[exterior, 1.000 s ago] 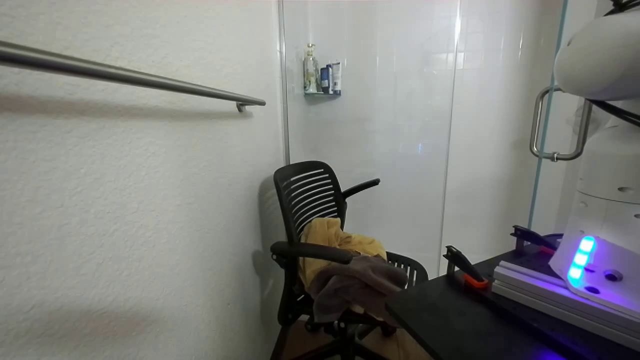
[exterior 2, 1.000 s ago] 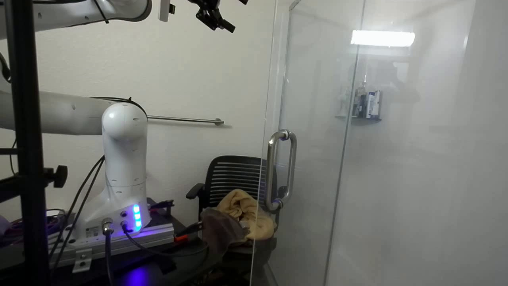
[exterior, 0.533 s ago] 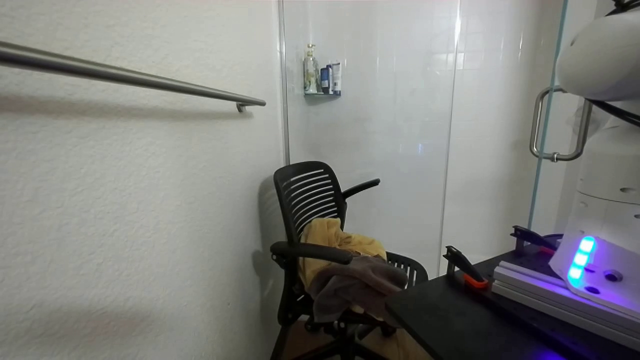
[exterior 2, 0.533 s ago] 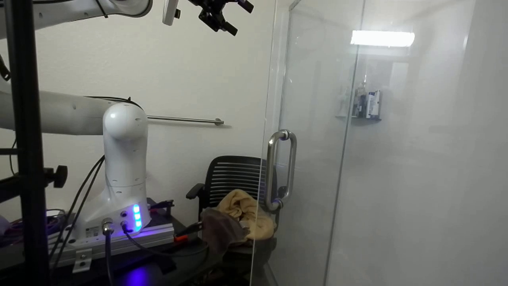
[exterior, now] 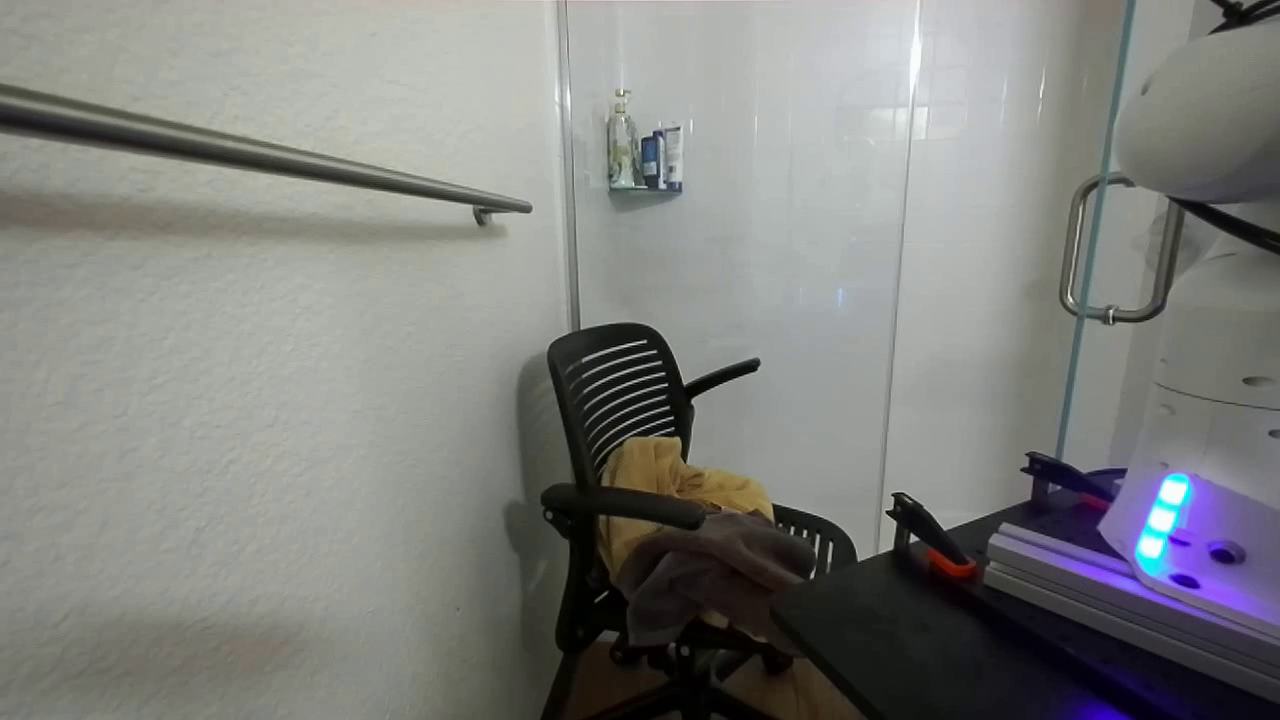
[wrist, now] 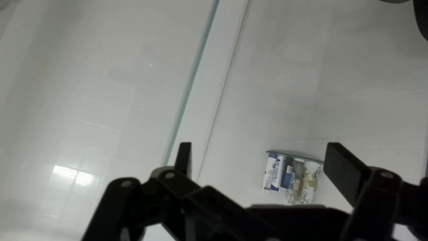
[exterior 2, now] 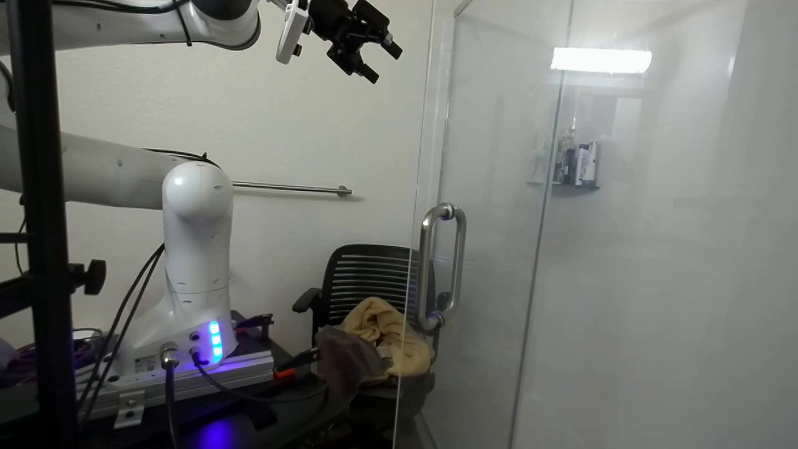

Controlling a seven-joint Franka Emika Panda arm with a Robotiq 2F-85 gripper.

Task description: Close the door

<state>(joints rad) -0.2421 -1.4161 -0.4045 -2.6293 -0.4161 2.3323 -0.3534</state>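
My gripper (exterior 2: 383, 63) stood spread, pinching nothing and clear of the silver handle (exterior 2: 424, 268); I judged the door (exterior 2: 505, 268) open, the entire closing stroke outstanding.

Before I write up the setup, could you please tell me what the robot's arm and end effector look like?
The arm is white, smooth and rounded; its base carries a blue light strip, and black cables plug in there. The end effector is black and angular, with two blocky fingers.
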